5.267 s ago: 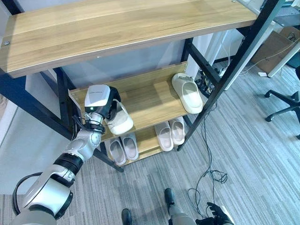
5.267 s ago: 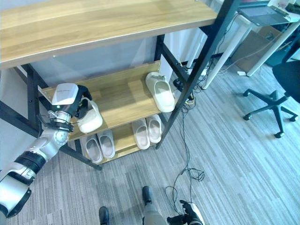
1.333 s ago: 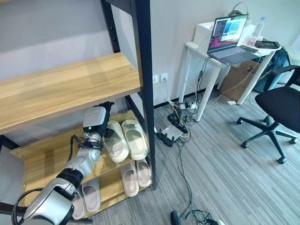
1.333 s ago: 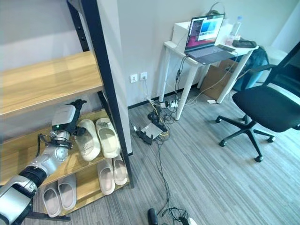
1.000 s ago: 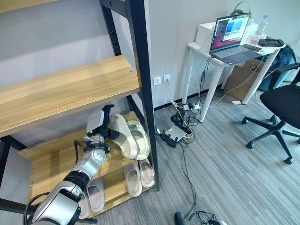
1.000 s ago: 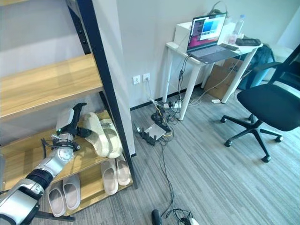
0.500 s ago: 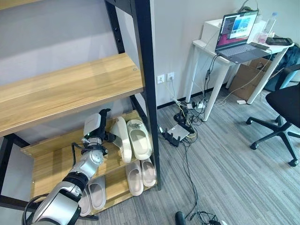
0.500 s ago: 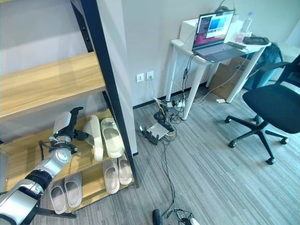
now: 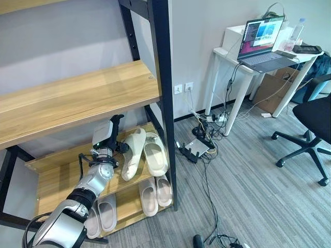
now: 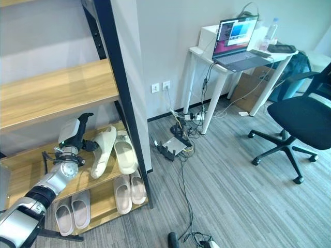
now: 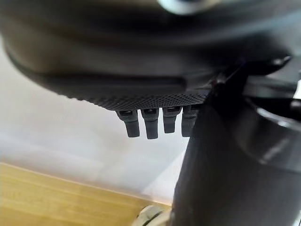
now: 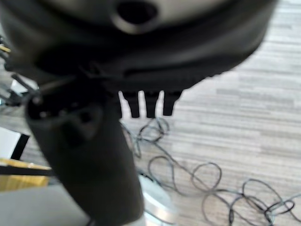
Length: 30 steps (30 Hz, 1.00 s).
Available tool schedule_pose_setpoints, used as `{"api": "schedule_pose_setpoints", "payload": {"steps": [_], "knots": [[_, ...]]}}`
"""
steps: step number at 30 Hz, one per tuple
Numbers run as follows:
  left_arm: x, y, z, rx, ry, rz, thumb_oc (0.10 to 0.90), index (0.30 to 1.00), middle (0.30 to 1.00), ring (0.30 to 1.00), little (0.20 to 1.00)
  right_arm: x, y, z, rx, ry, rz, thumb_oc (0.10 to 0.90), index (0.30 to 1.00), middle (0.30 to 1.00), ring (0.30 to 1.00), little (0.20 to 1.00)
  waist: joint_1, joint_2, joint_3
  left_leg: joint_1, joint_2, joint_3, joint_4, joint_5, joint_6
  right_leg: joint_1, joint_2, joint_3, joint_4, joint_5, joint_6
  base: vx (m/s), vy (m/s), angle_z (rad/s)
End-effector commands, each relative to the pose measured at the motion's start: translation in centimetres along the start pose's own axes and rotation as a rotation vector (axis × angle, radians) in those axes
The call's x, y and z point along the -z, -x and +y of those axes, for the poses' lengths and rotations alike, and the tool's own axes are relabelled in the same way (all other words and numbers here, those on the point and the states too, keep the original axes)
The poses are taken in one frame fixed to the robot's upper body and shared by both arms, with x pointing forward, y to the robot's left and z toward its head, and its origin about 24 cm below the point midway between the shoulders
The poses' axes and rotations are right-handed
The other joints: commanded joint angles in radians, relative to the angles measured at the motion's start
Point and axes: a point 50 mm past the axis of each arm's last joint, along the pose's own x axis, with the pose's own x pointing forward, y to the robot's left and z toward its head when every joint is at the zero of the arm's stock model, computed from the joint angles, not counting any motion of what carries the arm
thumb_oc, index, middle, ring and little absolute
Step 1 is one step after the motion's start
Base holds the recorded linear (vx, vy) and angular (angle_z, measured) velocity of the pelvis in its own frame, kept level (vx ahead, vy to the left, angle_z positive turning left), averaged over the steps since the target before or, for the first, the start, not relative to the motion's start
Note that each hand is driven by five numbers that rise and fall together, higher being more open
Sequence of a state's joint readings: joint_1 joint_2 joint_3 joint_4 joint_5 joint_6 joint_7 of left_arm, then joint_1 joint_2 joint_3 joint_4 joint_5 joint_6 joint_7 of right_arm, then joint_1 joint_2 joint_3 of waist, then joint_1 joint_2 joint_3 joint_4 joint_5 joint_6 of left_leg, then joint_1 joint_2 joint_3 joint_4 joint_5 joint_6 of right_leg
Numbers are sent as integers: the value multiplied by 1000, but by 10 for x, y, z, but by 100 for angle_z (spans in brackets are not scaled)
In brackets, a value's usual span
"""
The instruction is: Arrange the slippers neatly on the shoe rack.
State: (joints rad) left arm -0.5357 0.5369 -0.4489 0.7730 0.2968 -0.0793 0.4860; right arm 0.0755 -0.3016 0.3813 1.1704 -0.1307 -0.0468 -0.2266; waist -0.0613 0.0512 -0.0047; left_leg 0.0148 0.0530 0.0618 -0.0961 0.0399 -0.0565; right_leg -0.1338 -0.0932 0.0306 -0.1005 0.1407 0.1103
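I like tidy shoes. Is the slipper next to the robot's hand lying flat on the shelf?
No, the slipper is tipped on its side, leaning beside the flat one.

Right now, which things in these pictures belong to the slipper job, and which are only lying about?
Belongs to the job:
- tilted slipper on the middle shelf, beside the left robot hand
- flat slipper next to it
- shoe rack
- two slipper pairs on the bottom shelf

Just lying about:
- laptop on the white desk
- office chair
- floor cables
- cardboard box

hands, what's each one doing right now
Left hand: open, fingers straight, beside the tipped slipper.
Right hand: open, holding nothing.
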Motion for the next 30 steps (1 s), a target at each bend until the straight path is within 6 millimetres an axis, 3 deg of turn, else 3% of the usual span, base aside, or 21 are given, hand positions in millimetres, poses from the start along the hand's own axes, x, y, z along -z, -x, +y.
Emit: {"api": "schedule_pose_setpoints", "payload": {"steps": [1, 2, 3, 9, 18, 30], "knots": [[-16, -30, 55, -220, 15, -64, 800, 900, 900, 900, 900, -12, -4, -9, 26, -13, -43, 800, 900, 900, 900, 900, 11, 27, 10, 1, -56, 51, 9, -92, 19, 123, -33, -44, 13, -161, 63, 0, 0, 0], [-16, -30, 55, -220, 15, -64, 800, 900, 900, 900, 900, -12, -4, -9, 26, -13, -43, 800, 900, 900, 900, 900, 11, 27, 10, 1, -56, 51, 9, -92, 19, 123, -33, -44, 13, -161, 63, 0, 0, 0], [-13, -29, 44, -169, -144, -79, 800, 900, 900, 900, 900, -10, -3, -9, 23, -2, -41, 800, 900, 900, 900, 900, 10, 24, 13, -2, -55, 53, 9, -93, 18, 119, -32, -43, 13, -159, 64, 0, 0, 0], [1, -26, 31, -111, -249, -25, 800, 900, 900, 900, 900, -9, -5, -14, 32, 16, -39, 800, 900, 900, 900, 900, 12, 16, 13, -7, -52, 56, 9, -92, 16, 114, -29, -40, 13, -158, 64, 0, 0, 0], [10, -22, 28, -114, -180, 47, 800, 900, 900, 900, 900, -11, -4, -10, 23, 15, -45, 800, 900, 900, 900, 900, 16, 8, 10, -5, -49, 57, 9, -94, 16, 115, -26, -44, 13, -159, 62, 0, 0, 0], [-2, -12, 17, -111, 23, 29, 800, 900, 900, 900, 900, -16, -5, -7, 16, -12, -44, 800, 900, 900, 900, 900, 30, 15, 4, 13, -49, 44, 9, -94, 18, 137, -22, -51, 13, -171, 51, 0, 0, 0]]}}
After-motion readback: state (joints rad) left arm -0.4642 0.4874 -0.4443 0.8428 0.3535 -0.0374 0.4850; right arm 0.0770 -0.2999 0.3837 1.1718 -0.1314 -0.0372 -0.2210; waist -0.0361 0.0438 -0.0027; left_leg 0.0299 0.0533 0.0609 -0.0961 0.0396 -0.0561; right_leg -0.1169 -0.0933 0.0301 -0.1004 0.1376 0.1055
